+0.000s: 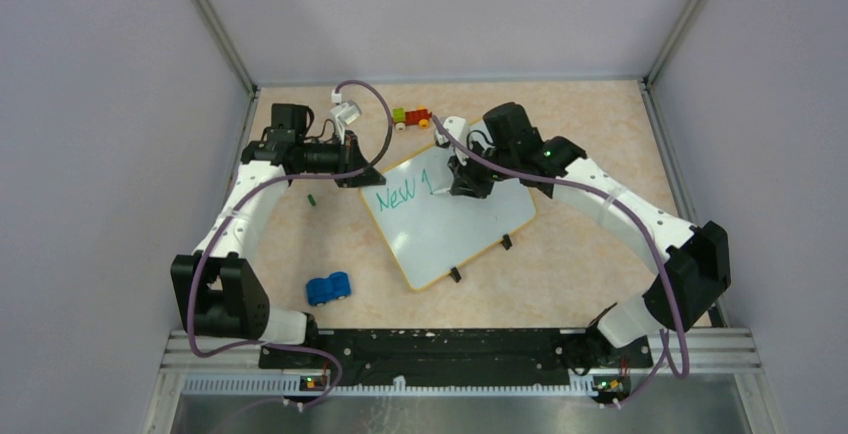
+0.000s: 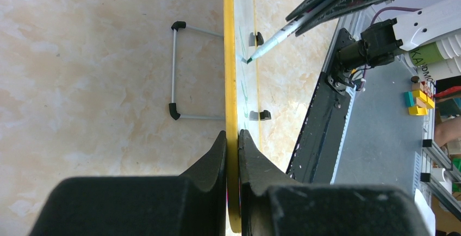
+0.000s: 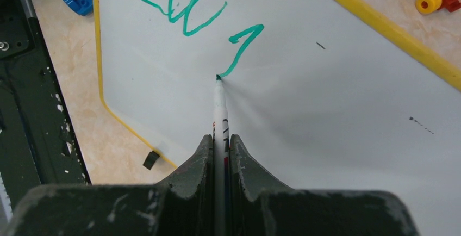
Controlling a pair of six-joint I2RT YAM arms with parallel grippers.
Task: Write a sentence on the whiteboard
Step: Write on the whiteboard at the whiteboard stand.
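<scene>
Find the whiteboard (image 1: 450,229) propped at a tilt and a bit askew in the middle of the worktop (image 1: 600,144), with a blue toy car (image 1: 328,288) near its left side and a red and yellow block toy (image 1: 411,117) just past its far corner. See the left hand (image 2: 232,135) clenched on the yellow rim (image 2: 230,56) at the far left corner, holding the board up at a tilt. See the right hand (image 3: 220,141) clenched on a green marker (image 3: 219,108), tip touching the board at the low end of a slanted stroke. Read the sentence (image 1: 400,196) as it stands: "New 1". Press softly, just enough to leave a clear green line. Hold the marker at the same lean and move slowly round each curve. Lift the tip cleanly between letters to stop smears. Leave a gap after "New" and make all letters the same height. Save room on the right side, and drop to a second line before reaching the rim. Grip the rim tight with the left hand to stop the board sliding. Watch out for the right arm rubbing over wet ink.
</scene>
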